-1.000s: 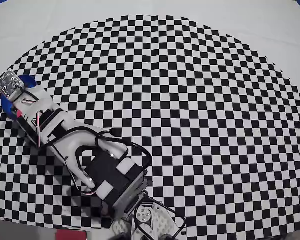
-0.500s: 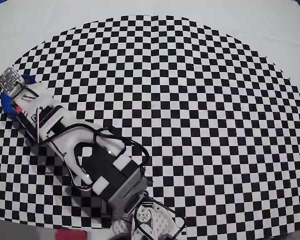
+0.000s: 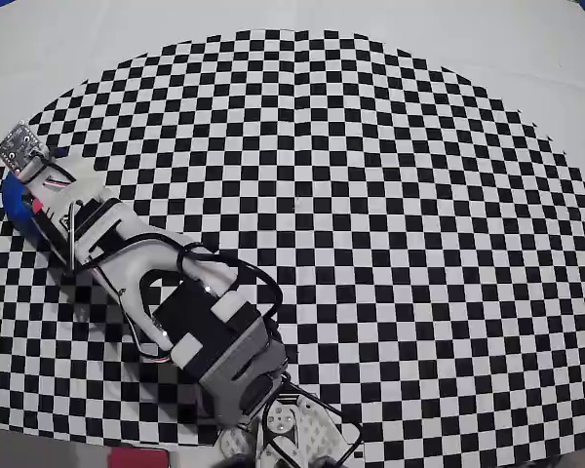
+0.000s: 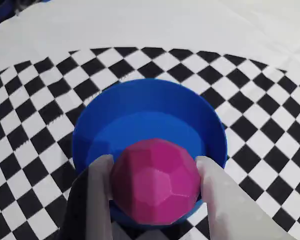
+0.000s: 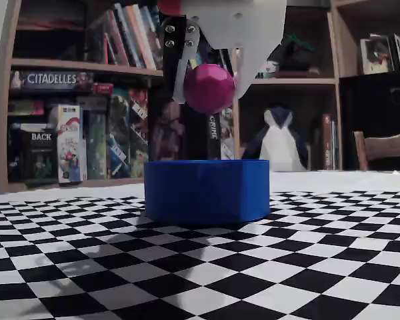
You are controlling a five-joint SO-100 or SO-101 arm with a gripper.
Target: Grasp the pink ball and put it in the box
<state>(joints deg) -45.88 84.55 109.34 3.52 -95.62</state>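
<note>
The pink faceted ball (image 4: 156, 181) sits between my gripper's (image 4: 155, 167) two pale fingers (image 4: 101, 172), which are shut on it. In the fixed view the ball (image 5: 209, 88) hangs clearly above the round blue box (image 5: 207, 190), held by the gripper (image 5: 210, 83). In the wrist view the blue box (image 4: 150, 107) lies directly below the ball, its hollow empty. In the overhead view the arm covers most of the box; only a blue edge (image 3: 16, 207) and a sliver of pink (image 3: 37, 206) show at the far left.
The box stands on a black-and-white checkered mat (image 3: 370, 195) on a white table. The arm's base (image 3: 292, 429) is at the mat's front edge. Shelves of books and games (image 5: 67, 120) stand behind the table in the fixed view.
</note>
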